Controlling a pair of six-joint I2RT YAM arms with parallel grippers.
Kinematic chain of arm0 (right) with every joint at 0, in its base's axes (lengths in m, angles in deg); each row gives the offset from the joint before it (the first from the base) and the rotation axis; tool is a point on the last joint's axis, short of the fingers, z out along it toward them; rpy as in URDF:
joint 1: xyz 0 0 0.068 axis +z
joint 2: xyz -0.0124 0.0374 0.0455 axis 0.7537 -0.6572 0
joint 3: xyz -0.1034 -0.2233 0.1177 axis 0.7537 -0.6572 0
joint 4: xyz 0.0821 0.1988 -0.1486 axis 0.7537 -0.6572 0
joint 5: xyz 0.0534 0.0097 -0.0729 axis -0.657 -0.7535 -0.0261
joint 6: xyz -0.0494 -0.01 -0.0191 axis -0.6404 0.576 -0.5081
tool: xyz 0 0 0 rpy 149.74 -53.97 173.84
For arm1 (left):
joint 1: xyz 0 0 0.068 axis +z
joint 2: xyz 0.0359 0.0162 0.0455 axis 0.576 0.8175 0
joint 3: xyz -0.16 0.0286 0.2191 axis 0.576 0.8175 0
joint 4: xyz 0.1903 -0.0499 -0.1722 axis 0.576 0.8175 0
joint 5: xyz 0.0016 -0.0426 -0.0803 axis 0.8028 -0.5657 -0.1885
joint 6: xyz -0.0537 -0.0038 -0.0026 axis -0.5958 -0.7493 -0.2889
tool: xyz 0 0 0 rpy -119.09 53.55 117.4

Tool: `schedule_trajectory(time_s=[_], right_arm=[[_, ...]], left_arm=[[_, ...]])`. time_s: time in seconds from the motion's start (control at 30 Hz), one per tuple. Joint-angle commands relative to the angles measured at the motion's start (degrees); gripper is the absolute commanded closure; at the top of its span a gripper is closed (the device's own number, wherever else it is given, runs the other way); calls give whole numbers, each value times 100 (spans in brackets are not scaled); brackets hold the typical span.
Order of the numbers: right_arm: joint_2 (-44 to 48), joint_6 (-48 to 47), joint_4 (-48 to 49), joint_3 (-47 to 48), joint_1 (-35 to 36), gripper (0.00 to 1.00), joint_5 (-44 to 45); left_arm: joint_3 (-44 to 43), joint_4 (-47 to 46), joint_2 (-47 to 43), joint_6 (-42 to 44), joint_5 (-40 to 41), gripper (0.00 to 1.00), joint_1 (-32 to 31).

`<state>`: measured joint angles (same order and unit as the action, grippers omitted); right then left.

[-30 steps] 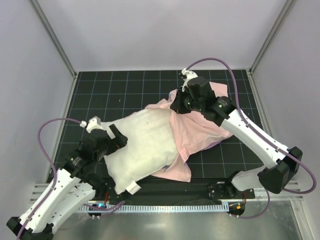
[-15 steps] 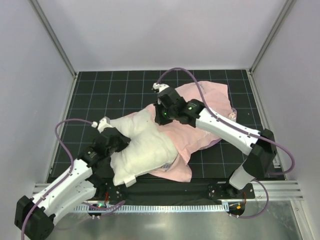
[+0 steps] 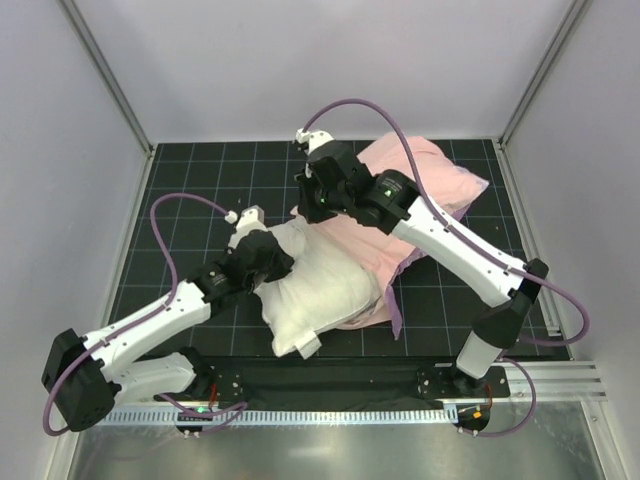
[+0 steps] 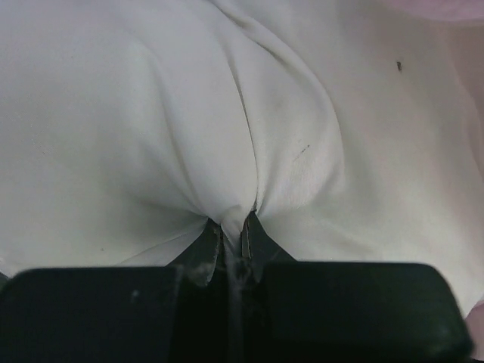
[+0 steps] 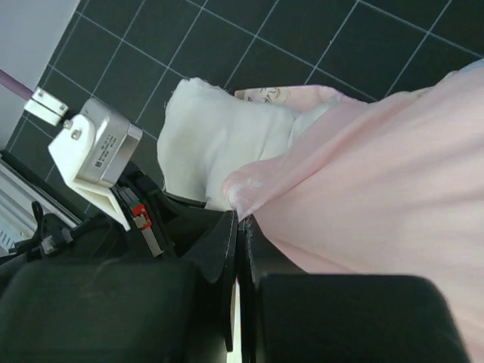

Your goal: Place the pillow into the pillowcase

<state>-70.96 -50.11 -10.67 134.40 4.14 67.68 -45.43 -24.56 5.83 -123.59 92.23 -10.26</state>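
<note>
Top external view: the white pillow (image 3: pixel 325 290) lies mid-mat on the black gridded table (image 3: pixel 200 190), its 1 o'clock end tucked inside the pink pillowcase (image 3: pixel 430 180), which bulges toward 1 o'clock. In the left wrist view the left gripper (image 4: pixel 232 227) is pinched tight on a fold of pillow fabric at its 10 o'clock edge. In the right wrist view the right gripper (image 5: pixel 238 215) is clamped on the pillowcase's pale pink hem, beside the pillow's corner

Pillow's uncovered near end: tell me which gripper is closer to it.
Left. The left gripper pinches the pillow fabric on that uncovered end; the right gripper is farther back, shut on the pillowcase edge where it meets the pillow.
</note>
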Motion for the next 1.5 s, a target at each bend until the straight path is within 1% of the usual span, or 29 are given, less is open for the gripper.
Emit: schedule_trajectory(time_s=[0.0, 0.03, 0.07, 0.13, 0.17, 0.27, 0.3, 0.37, 0.4, 0.47, 0.6, 0.63, 0.67, 0.73, 0.8, 0.83, 0.87, 0.97, 1.07, 1.23, 1.33, 1.37, 1.4, 1.47], right_arm=[[454, 144, 939, -781, 187, 96, -357], [490, 179, 1064, -1062, 187, 96, -357], [516, 206, 1178, -1578, 187, 96, -348], [543, 284, 1442, -2038, 187, 96, -348], [551, 328, 1608, -2432, 187, 96, -340], [665, 417, 1985, -3084, 187, 95, -330], [701, 425, 2057, -3200, 187, 86, -366], [806, 356, 2084, -3288, 187, 78, -462], [859, 303, 2015, -3254, 187, 67, -454], [1060, 224, 1718, -3105, 196, 59, -288], [1560, 30, 1198, -3078, 196, 47, 415], [1719, 30, 1101, -3130, 196, 46, 721], [1842, 39, 900, -3287, 196, 44, 872], [2238, 100, 802, -3690, 196, 40, 1284], [2536, 197, 618, -3973, 196, 39, 1575], [2607, 328, 556, -4122, 196, 39, 1872], [2678, 407, 425, -4402, 196, 39, 2023], [2845, 740, 126, -4834, 196, 39, 2393], [2933, 1022, -33, -5142, 231, 39, 2394], [2934, 1348, -60, -5407, 556, 36, 2551], [2583, 1690, -419, -5302, 609, 36, 2990], [2460, 1848, -847, -5154, 644, 37, 3157], [2206, 2241, -1086, -5074, 688, 42, 3533], [1959, 2542, -1735, -4811, 820, 55, 3790]], left_arm=[[127, -928, -14, -118, -35, 100, -89], [216, -964, -14, -136, -17, 100, -89], [313, -999, -23, -153, 44, 100, -80], [471, -1043, -6, -162, 79, 100, -80], [507, -1043, 3, -153, 123, 100, -89], [612, -1035, 56, -136, 141, 100, -89], [639, -1034, 65, -127, 141, 100, -89], [709, -1043, 47, -136, 150, 100, -89], [735, -1035, 30, -136, 185, 100, -89], [823, -1034, -49, -136, 202, 100, -89], [973, -930, -295, -57, 264, 100, -89], [990, -868, -365, -31, 377, 99, -89], [982, -789, -427, 5, 457, 99, -80], [964, -543, -585, 57, 650, 97, -63], [903, -394, -664, 119, 677, 97, -19], [876, -288, -682, 145, 660, 97, 60], [850, -253, -691, 163, 590, 97, 113], [806, -173, -665, 216, 458, 97, 244], [771, -164, -612, 242, 396, 97, 298], [648, -147, -480, 268, 299, 98, 342], [560, -121, -410, 295, 273, 98, 342], [542, -112, -401, 321, 282, 99, 333], [499, -77, -392, 347, 299, 99, 333], [446, -33, -384, 391, 325, 99, 342]])
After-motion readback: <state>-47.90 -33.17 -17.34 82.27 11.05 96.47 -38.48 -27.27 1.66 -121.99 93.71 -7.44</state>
